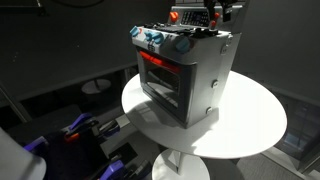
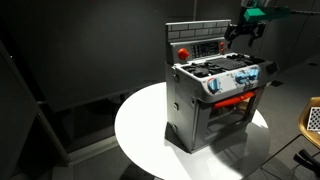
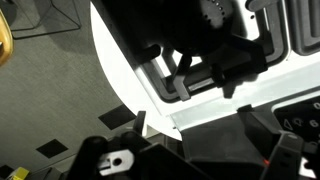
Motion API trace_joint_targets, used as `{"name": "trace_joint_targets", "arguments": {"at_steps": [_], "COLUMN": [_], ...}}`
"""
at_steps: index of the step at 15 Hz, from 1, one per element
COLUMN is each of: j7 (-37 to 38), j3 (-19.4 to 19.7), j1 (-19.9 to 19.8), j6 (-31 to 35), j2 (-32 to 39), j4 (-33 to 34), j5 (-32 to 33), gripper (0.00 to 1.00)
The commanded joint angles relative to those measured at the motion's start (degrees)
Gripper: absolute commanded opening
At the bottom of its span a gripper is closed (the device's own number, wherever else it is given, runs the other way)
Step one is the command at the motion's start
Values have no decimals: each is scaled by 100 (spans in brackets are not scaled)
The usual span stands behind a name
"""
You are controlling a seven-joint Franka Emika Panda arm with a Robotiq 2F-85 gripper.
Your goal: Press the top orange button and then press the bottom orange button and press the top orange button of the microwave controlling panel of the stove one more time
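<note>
- Table (image 1: 250, 130): round, white, on a single pedestal, and it carries the stove. Risk: a hard sideways push could slide the light stove across the smooth top, as nothing visible holds it in place.
- Stove (image 2: 190, 110): silver box, upright near the middle of the table. Knobs run along the front edge and the oven door handle is red. Risk: a push high on the backboard could tip it backwards.
- Microwave controlling panel (image 2: 205, 47): dark strip with red-orange marks, set in the upright backboard above the cooktop. The individual orange buttons are easy to tell apart, but pressing the wrong one of the pair is the main hazard, and that would break the top-bottom-top order.
- Tool (image 2: 245, 35): hangs at the far end of the backboard, just beside the panel at about the same height. Contact cannot be confirmed. How far it is open cannot be told, and nothing is seen held. The wrist view is too dark to help.
</note>
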State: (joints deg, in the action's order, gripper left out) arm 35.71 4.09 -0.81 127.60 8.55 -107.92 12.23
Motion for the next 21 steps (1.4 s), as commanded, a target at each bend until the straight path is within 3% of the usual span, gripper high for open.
{"name": "trace_joint_targets", "arguments": {"at_steps": [1, 21], "j7": [-112, -139], "j3": [22, 9], "j1": [20, 11], "j6": [-89, 325], "j2": [-333, -3], "j4": [-156, 97], "j5": [-1, -55], "gripper": [100, 100]}}
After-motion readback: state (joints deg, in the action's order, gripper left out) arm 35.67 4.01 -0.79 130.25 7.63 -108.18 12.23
